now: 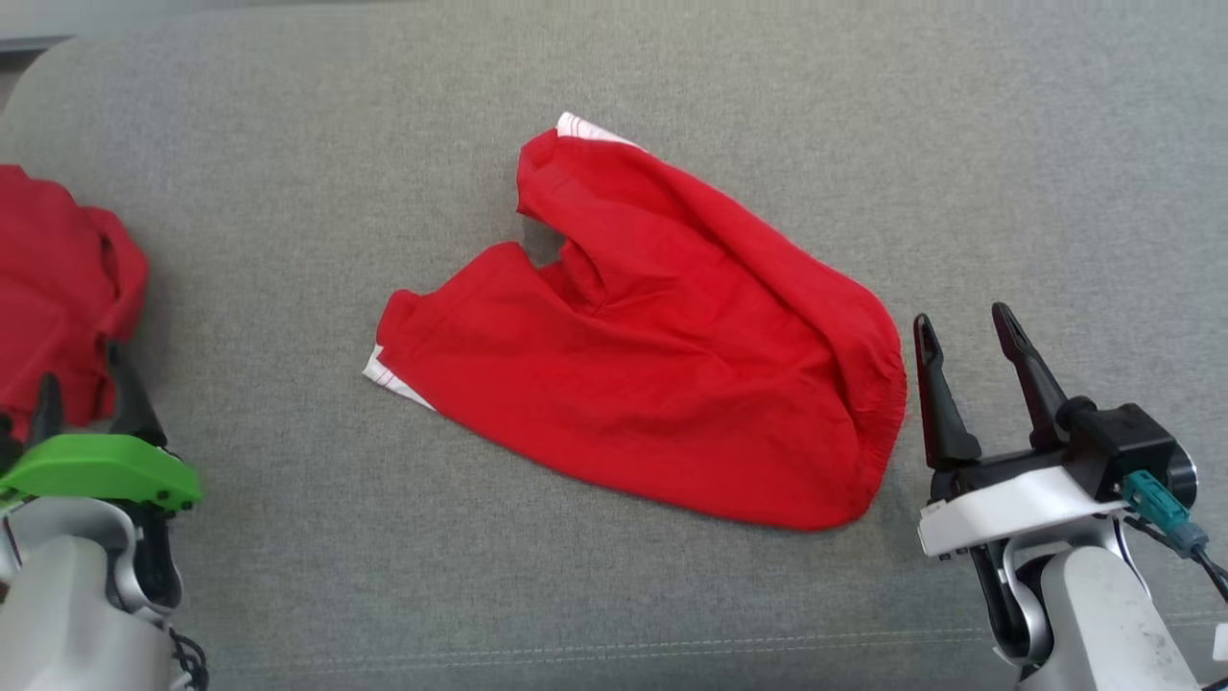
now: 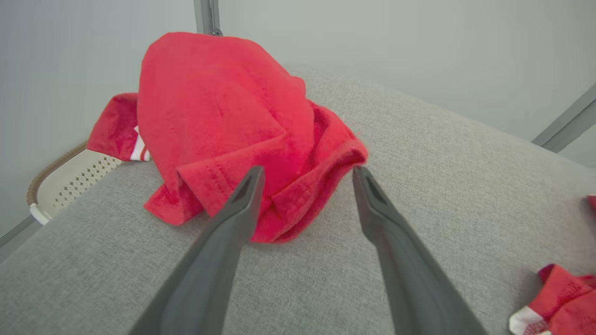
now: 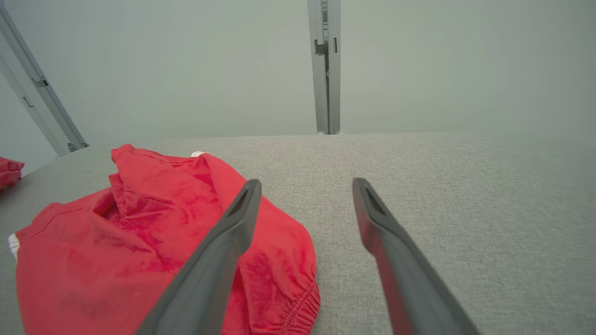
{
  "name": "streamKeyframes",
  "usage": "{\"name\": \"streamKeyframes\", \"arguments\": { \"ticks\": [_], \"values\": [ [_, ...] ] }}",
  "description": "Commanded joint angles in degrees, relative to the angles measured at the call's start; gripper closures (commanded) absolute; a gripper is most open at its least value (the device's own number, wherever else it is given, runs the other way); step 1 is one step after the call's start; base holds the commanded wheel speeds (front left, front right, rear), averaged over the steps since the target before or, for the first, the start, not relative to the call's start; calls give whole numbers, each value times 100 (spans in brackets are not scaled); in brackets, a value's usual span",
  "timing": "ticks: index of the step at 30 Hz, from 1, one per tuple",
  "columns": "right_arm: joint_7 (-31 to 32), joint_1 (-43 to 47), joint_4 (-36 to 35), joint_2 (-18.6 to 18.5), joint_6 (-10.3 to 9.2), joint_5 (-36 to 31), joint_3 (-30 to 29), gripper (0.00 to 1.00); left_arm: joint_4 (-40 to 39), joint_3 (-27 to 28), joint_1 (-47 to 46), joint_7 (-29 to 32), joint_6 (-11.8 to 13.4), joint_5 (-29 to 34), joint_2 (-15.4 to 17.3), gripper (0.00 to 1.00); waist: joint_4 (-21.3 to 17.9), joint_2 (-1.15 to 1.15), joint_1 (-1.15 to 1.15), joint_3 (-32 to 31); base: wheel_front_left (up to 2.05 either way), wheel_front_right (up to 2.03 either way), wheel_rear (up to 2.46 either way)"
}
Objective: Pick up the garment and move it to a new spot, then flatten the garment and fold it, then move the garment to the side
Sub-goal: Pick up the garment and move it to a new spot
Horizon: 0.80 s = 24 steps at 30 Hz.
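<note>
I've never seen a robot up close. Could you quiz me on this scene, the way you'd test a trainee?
1. True or false: the right end effector is clamped on the red shorts.
2. Which is closest to the crumpled red garment? A) the left end effector B) the right end effector C) the red shorts
3. Fill in: the trim at the shorts' leg hems is ___.
Key: 1 false, its fingers stand open beside the waistband, holding nothing; 2 A; 3 white.
</note>
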Motion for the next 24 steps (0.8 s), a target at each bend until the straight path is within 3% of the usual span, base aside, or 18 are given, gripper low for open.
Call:
{"name": "streamKeyframes", "arguments": {
  "ticks": [1,5,9,17,24],
  "values": [
    [-38,111,16,-5,-2,3,-45,0,-503,69,358,-25,137,263,-103,0,-60,0,0,-220,0,0,0],
    [-35,211,16,6,-2,-35,-76,0,-1728,68,1031,-28,336,709,-394,0,-112,0,0,-402,0,0,0],
    [-2,280,12,12,-2,-80,-112,0,-2656,-111,1528,-20,366,943,-680,0,-156,0,0,-555,0,0,0],
    [52,364,59,13,-2,-136,-141,0,-3472,-623,1702,56,344,1341,-711,0,-263,0,0,-792,0,0,0],
    [75,506,179,-38,-2,-178,-55,0,-3632,-919,1816,100,438,1716,-586,0,-426,0,0,-1100,0,0,0]
  ]
}}
